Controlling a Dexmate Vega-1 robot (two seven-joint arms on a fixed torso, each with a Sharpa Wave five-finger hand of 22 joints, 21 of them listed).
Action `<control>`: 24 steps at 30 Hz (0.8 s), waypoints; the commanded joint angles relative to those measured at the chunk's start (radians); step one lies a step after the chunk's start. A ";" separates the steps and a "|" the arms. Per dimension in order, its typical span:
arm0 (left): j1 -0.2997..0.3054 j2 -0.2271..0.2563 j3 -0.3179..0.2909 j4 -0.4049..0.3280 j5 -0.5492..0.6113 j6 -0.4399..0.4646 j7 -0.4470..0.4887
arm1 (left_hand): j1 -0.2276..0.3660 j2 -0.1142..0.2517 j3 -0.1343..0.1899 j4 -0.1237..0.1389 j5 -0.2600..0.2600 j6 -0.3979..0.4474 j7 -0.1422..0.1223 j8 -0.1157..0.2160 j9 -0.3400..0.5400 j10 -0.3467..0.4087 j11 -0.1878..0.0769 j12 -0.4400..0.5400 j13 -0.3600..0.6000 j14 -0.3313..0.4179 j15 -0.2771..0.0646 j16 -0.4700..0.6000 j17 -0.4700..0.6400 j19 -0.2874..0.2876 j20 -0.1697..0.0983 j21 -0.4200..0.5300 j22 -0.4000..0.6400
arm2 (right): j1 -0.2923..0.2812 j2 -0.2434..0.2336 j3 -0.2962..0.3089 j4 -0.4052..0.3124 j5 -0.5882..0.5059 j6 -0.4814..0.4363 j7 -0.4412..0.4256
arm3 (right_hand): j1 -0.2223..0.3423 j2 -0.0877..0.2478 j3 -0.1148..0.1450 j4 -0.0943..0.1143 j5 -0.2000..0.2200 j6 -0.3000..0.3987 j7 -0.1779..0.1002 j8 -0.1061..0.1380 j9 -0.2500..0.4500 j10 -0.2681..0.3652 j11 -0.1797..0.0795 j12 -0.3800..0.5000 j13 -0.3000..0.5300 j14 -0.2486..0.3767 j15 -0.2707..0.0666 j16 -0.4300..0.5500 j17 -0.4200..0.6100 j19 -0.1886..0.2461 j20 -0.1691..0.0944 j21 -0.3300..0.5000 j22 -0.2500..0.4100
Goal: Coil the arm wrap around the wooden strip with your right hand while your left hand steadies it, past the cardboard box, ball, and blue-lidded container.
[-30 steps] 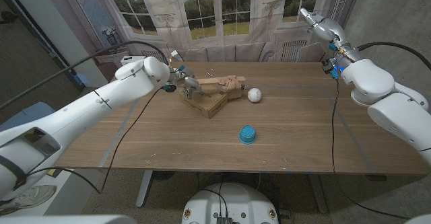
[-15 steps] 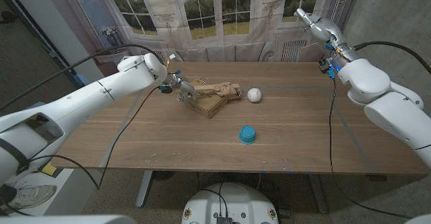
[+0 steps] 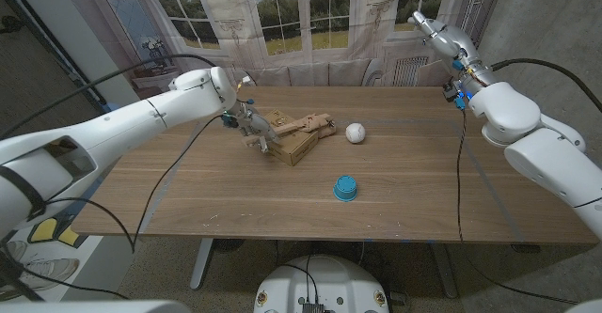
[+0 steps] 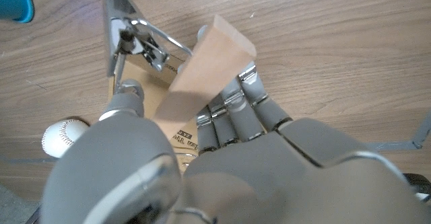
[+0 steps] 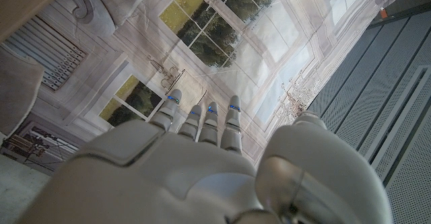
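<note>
A pale wooden strip (image 3: 287, 123) lies across the cardboard box (image 3: 293, 144) at the table's far middle. The tan arm wrap (image 3: 320, 124) is bunched around the strip's right end. My left hand (image 3: 248, 119) grips the strip's left end. In the left wrist view the wooden strip (image 4: 202, 69) sits between the thumb and fingers of my left hand (image 4: 222, 157), over the cardboard box (image 4: 174, 131). My right hand (image 3: 435, 27) is raised high at the far right, well away from the strip. In the right wrist view my right hand (image 5: 202, 160) holds nothing, fingers stretched toward the backdrop.
A white ball (image 3: 355, 133) lies just right of the box, the ball (image 4: 62, 135) also in the left wrist view. A blue-lidded container (image 3: 345, 188) stands nearer, mid-table. Printed window backdrop (image 3: 310, 12) hangs behind the table's far edge. Cables trail from both arms.
My left hand has shifted slightly left and nearer along the box, taking the strip's end with it. My right hand has stayed almost still.
</note>
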 commanded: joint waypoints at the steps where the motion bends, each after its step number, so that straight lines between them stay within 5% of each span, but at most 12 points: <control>1: -0.105 0.003 0.181 -0.116 0.267 0.151 -0.076 | -0.020 -0.004 -0.062 0.007 0.043 -0.128 -0.003 -0.096 -0.001 -0.177 0.014 -0.058 0.009 -0.182 0.037 -0.058 -0.036 -0.134 0.050 -0.048 -0.002 | 0.007 0.000 -0.006 0.012 0.010 0.013 0.009 | -0.003 0.000 -0.007 0.000 -0.002 0.008 0.001 0.002 0.005 0.012 0.004 0.006 0.003 0.008 0.002 0.010 0.001 0.004 0.003 -0.007 0.002; 10: -0.195 -0.021 0.388 -0.212 0.621 0.356 -0.175 | -0.049 0.020 -0.172 0.044 0.091 -0.430 0.008 -0.294 0.015 -0.563 0.094 -0.155 0.050 -0.607 0.110 -0.174 -0.008 -0.475 0.144 -0.183 0.002 | 0.000 -0.004 -0.002 0.018 0.016 0.028 0.016 | -0.007 0.001 -0.011 0.001 -0.004 0.013 0.001 0.001 0.006 0.024 0.009 0.009 0.003 0.016 0.001 0.012 -0.004 0.007 0.003 -0.012 0.002; 15: -0.208 -0.029 0.450 -0.230 0.779 0.411 -0.226 | -0.072 0.029 -0.253 0.078 0.115 -0.652 0.004 -0.472 -0.006 -0.822 0.136 -0.192 0.079 -0.901 0.189 -0.347 -0.082 -0.775 0.217 -0.368 -0.009 | -0.008 -0.001 0.003 0.015 0.016 0.030 0.008 | -0.009 0.001 -0.012 0.002 -0.005 0.014 0.002 0.000 0.006 0.029 0.009 0.010 0.003 0.021 0.002 0.014 -0.006 0.008 0.003 -0.014 0.002; 16: -0.204 -0.031 0.446 -0.227 0.792 0.410 -0.235 | -0.075 0.033 -0.265 0.084 0.119 -0.664 0.004 -0.491 -0.009 -0.844 0.141 -0.194 0.076 -0.942 0.199 -0.374 -0.096 -0.808 0.222 -0.394 -0.009 | -0.008 -0.001 0.003 0.015 0.016 0.030 0.008 | -0.009 0.001 -0.013 0.003 -0.005 0.014 0.002 0.000 0.006 0.029 0.009 0.010 0.003 0.022 0.002 0.014 -0.006 0.008 0.003 -0.014 0.002; 17: -0.200 -0.031 0.446 -0.229 0.812 0.409 -0.244 | -0.083 0.038 -0.287 0.095 0.126 -0.727 0.006 -0.545 -0.016 -0.908 0.157 -0.214 0.064 -1.017 0.231 -0.422 -0.119 -0.873 0.235 -0.443 -0.010 | -0.010 -0.001 0.003 0.014 0.015 0.030 0.006 | -0.009 0.002 -0.013 0.003 -0.005 0.014 0.002 -0.001 0.006 0.029 0.009 0.010 0.003 0.023 0.003 0.015 -0.006 0.008 0.003 -0.015 0.002; 19: -0.176 -0.027 0.419 -0.238 0.829 0.401 -0.241 | -0.094 0.044 -0.310 0.109 0.131 -0.789 -0.019 -0.599 -0.023 -0.964 0.173 -0.239 0.040 -1.098 0.253 -0.472 -0.142 -0.919 0.243 -0.486 -0.010 | -0.013 -0.001 0.005 0.016 0.016 0.035 0.008 | -0.010 0.002 -0.013 0.003 -0.005 0.015 0.002 -0.001 0.006 0.030 0.009 0.010 0.003 0.024 0.004 0.015 -0.007 0.008 0.004 -0.016 0.002; 21: -0.136 -0.019 0.380 -0.256 0.844 0.398 -0.214 | -0.141 0.060 -0.356 0.147 0.142 -0.894 -0.059 -0.689 -0.032 -1.067 0.179 -0.304 -0.016 -1.212 0.281 -0.546 -0.181 -0.996 0.245 -0.557 -0.008 | -0.016 0.001 0.005 0.017 0.017 0.038 0.008 | -0.010 0.002 -0.014 0.003 -0.005 0.015 0.002 -0.001 0.006 0.031 0.009 0.010 0.004 0.025 0.005 0.015 -0.007 0.008 0.004 -0.016 0.002; 24: -0.067 -0.008 0.310 -0.282 0.860 0.397 -0.155 | -0.181 0.080 -0.405 0.184 0.160 -0.987 -0.109 -0.767 -0.036 -1.174 0.174 -0.418 -0.102 -1.317 0.291 -0.602 -0.223 -1.049 0.246 -0.622 -0.007 | -0.018 0.002 0.005 0.015 0.015 0.036 0.003 | -0.011 0.002 -0.014 0.004 -0.006 0.014 0.002 -0.002 0.006 0.031 0.008 0.009 0.004 0.025 0.005 0.015 -0.008 0.008 0.004 -0.017 0.002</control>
